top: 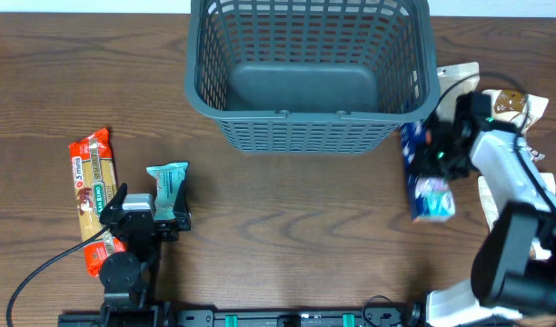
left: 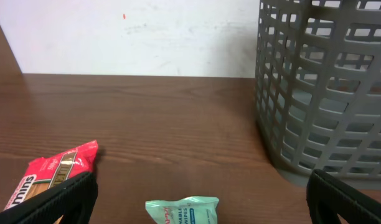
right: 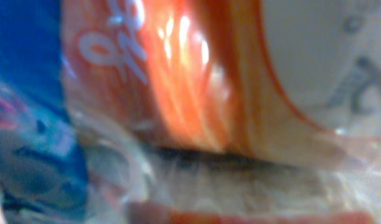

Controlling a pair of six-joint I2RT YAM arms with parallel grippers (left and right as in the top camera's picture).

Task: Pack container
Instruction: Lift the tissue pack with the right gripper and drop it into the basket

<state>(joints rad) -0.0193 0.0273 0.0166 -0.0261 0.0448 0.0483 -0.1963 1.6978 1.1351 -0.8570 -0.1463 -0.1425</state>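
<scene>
Container (top: 305, 136), one, is recorded on desk (top: 287, 245); red packet (top: 92, 182), one; teal wipes pack (top: 167, 184), one; blue packet (top: 414, 182), one. Left jaws are set apart; right jaws' state cannot be told.

A brown wood-grain desk (top: 287, 227) carries several packets. At its left lies a long red-orange packet (top: 94, 195), lengthwise front to back, and just beside it on the right is a small teal wipes packet (top: 167, 184). At the right edge sits a blue packet (top: 430, 191) with a pale end, and near it are white wrappers (top: 460, 77). A black cable (top: 37, 272) curves across the front left corner. A white wall (left: 134, 37) stands behind the desk.
</scene>
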